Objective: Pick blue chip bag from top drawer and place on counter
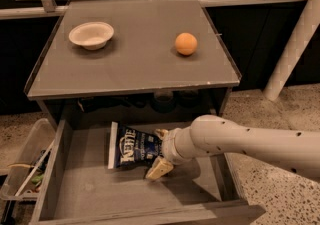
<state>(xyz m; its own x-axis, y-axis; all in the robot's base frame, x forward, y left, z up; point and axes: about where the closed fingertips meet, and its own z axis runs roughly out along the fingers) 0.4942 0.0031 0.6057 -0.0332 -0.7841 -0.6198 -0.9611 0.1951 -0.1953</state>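
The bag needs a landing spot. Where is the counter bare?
Bare counter: the wide front strip ahead of the bowl and orange, plus the gap between them. Crowded: the middle of the drawer, where the gripper, jaws open, straddles the right end of the bag.
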